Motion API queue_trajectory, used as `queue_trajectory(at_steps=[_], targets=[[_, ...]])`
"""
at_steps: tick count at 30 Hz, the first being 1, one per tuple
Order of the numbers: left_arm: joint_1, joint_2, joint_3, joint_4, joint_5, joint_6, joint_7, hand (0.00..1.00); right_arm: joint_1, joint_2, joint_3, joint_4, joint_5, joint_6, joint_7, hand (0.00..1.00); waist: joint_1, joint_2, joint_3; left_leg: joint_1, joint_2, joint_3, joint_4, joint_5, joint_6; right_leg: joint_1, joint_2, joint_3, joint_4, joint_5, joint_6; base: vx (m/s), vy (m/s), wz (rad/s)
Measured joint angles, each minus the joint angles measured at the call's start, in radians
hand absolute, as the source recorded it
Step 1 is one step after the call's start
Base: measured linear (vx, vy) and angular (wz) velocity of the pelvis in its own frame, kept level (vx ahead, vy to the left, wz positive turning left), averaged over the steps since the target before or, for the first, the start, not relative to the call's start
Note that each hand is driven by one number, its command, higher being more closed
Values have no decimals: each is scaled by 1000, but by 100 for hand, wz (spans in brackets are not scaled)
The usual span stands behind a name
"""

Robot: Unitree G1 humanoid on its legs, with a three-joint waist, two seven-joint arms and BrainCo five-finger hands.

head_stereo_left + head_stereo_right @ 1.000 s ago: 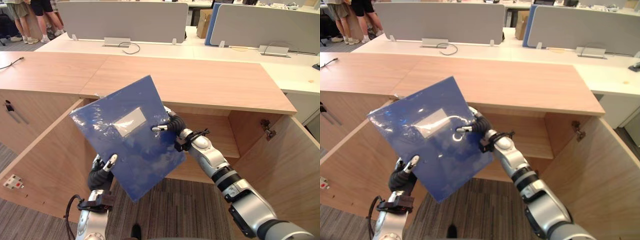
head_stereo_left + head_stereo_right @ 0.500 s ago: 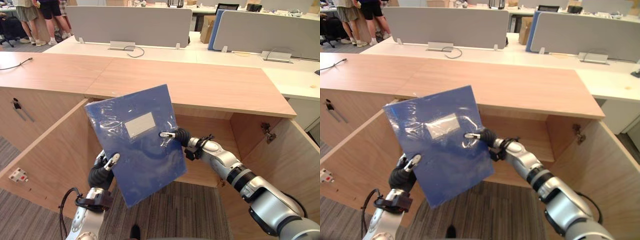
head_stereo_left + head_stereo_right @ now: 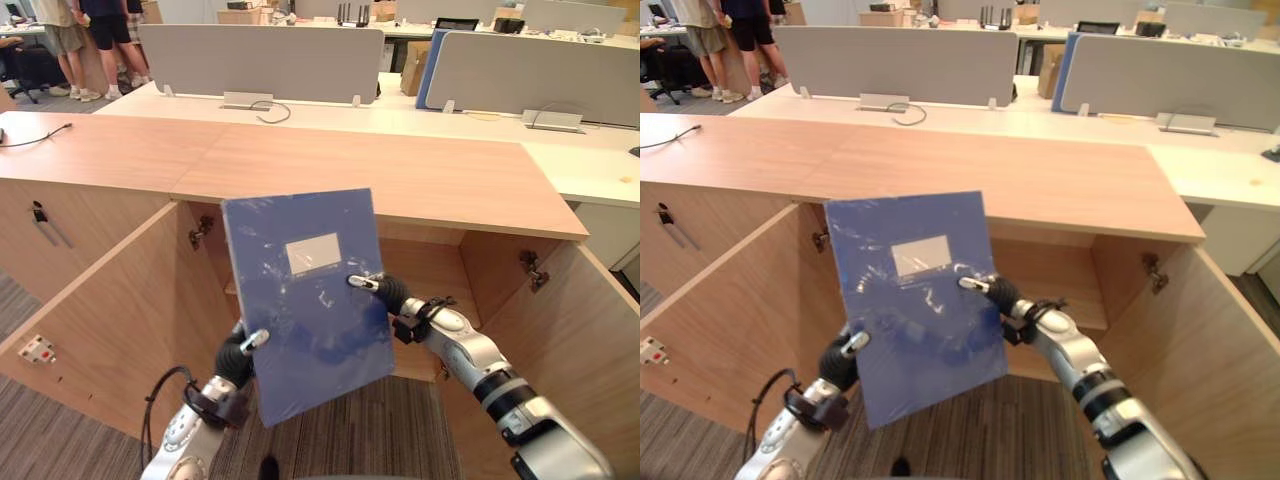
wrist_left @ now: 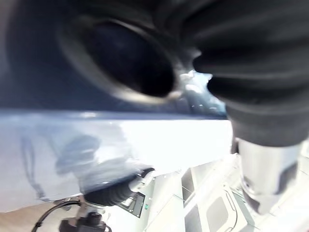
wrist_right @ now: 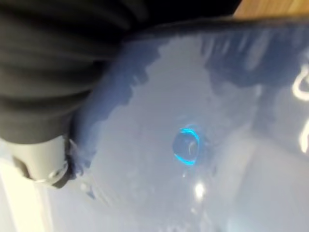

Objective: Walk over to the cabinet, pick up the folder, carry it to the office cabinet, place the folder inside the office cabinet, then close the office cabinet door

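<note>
Folder: the blue folder (image 3: 305,300) is held upright in the air in front of the open office cabinet (image 3: 400,175), its glossy front facing near and a pale label (image 3: 313,253) on its upper half.
Left hand: the left hand (image 3: 238,358) opens wide at the folder's lower left edge, thumb on the front face, fingers behind.
Right hand: the right hand (image 3: 385,293) grips the folder's right side at mid height, one silver tip pressed on the front, the rest behind.
Cabinet: wooden, with a flat top; the left door (image 3: 100,310) and the right door (image 3: 570,330) both stand swung out toward near, and the inside shows to the right of the folder.
Far side: a white bench (image 3: 480,125) with grey partition screens (image 3: 262,60); people (image 3: 75,40) stand at far left.
</note>
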Motion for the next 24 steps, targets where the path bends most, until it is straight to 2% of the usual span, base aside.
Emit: queue_trajectory(at_steps=[1,3,4,6,11,13,15,16,17,19,22,24], targets=[[3,-20,1,64,2,19,-2,0,25,22,-83,-35,-32,0,-31,100,-6,0,0,0,1,3,0,-1,-1,-2,-3,3,0,0,0,-19,38,-6],[14,-35,12,130,1,42,-2,0,36,48,-171,-67,-77,-2,-74,100,-11,0,0,0,1,6,-1,-2,-2,-3,-5,5,0,0,0,-11,27,-7],[33,-51,36,215,2,67,-1,0,48,69,-274,-121,-145,-9,-129,100,-24,-1,0,2,2,10,-4,-6,-7,-5,-5,10,1,0,0,-5,20,-8],[47,-82,87,325,4,86,2,0,71,78,-379,-195,-227,-22,-181,100,-30,-2,-1,2,3,15,-4,-8,-10,-8,-6,16,1,0,1,15,19,-11],[61,-141,196,554,78,116,25,0,133,119,-466,-341,-412,-55,-284,100,-47,-4,-6,6,6,32,0,-11,-12,-10,-5,30,1,0,1,32,0,-10],[57,-179,243,629,125,116,51,0,169,141,-463,-377,-486,-60,-304,100,-49,-5,-10,7,8,32,0,-11,-13,-10,-4,31,1,0,1,26,-4,-4],[39,-230,334,742,172,114,107,0,209,167,-448,-403,-687,-67,-329,100,-48,-6,-18,9,11,36,0,-13,-16,-10,-2,34,0,0,0,3,4,-4],[35,-237,354,768,179,113,121,0,219,167,-439,-403,-715,-69,-333,100,-48,-7,-20,10,11,36,0,-14,-16,-10,-2,35,0,0,0,-9,12,-5],[32,-244,402,828,202,106,162,0,242,168,-405,-403,-794,-76,-343,100,-49,-8,-21,15,11,37,0,-16,-17,-7,-2,35,2,0,1,-12,12,-4],[30,-245,438,870,233,95,206,0,269,167,-368,-403,-852,-90,-346,100,-50,-8,-21,20,10,38,0,-21,-20,-5,-4,35,0,0,1,-18,23,-3],[37,-246,482,917,285,73,264,0,307,138,-248,-373,-918,-127,-339,100,-51,-7,-20,22,4,38,0,-28,-22,-5,-9,35,2,-2,4,-12,22,-1],[36,-249,506,946,328,55,301,0,310,97,-111,-281,-964,-169,-324,100,-48,-10,-17,26,-2,37,0,-30,-21,0,-13,33,3,-4,7,0,14,2]])
